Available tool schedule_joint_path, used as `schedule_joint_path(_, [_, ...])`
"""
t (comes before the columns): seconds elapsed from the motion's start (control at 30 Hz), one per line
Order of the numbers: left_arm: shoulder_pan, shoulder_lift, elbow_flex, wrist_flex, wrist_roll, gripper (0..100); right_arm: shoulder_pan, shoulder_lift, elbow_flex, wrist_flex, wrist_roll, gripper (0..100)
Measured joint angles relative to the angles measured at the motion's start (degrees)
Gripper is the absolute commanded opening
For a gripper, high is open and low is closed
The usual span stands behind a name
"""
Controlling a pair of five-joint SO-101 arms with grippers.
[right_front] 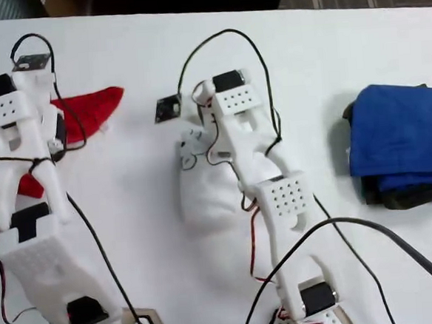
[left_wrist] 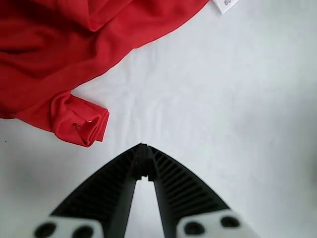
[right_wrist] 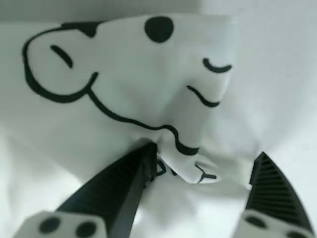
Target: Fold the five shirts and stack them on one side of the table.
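Observation:
A red shirt (right_front: 93, 107) lies crumpled at the table's left, partly under the left arm. In the left wrist view the red shirt (left_wrist: 59, 54) has a rolled sleeve end just ahead of my left gripper (left_wrist: 143, 149), which is shut and empty over bare table. In the high view the left gripper (right_front: 58, 134) hangs beside the red cloth. A white shirt (right_front: 211, 199) with a black line drawing lies mid-table under the right arm. My right gripper (right_wrist: 203, 161) stands open, its jaws on either side of a raised fold of the white shirt (right_wrist: 124, 84). The right gripper (right_front: 190, 145) is at that shirt's far edge.
A stack of folded shirts, blue on top (right_front: 403, 130) and a dark one (right_front: 403, 193) beneath, sits at the table's right edge. Black cables (right_front: 369, 229) loop over the table (right_front: 320, 66) near the right arm. A white label (left_wrist: 225, 5) juts from the red shirt's edge.

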Motion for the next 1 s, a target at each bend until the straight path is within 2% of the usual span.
schedule_joint_path(0.13, [-0.5,0.0,0.0,0.2,0.0,3,-0.3,-3.4,6.0,-0.1,0.0,29.5])
schedule_joint_path(0.3, [-0.8,0.0,0.0,0.2,0.0,3,-0.4,-5.8,9.7,-0.1,0.0,0.6])
schedule_joint_path(0.37, [-0.7,0.0,0.0,0.2,0.0,3,-0.4,-6.5,11.2,-0.2,0.0,3.9])
schedule_joint_path(0.6, [-2.2,0.0,0.0,0.2,0.0,3,1.3,-11.2,21.5,-0.1,-2.0,2.1])
schedule_joint_path(0.73, [-2.3,0.0,0.0,0.2,0.0,3,3.6,-13.1,23.9,-2.4,-16.4,2.1])
schedule_joint_path(0.93, [-2.3,0.0,-0.1,0.2,0.0,3,9.1,-13.5,24.7,-9.2,-46.6,2.0])
schedule_joint_path(1.0, [-2.3,0.0,-0.8,0.2,0.0,3,9.7,-13.2,24.7,-10.2,-51.2,2.0])
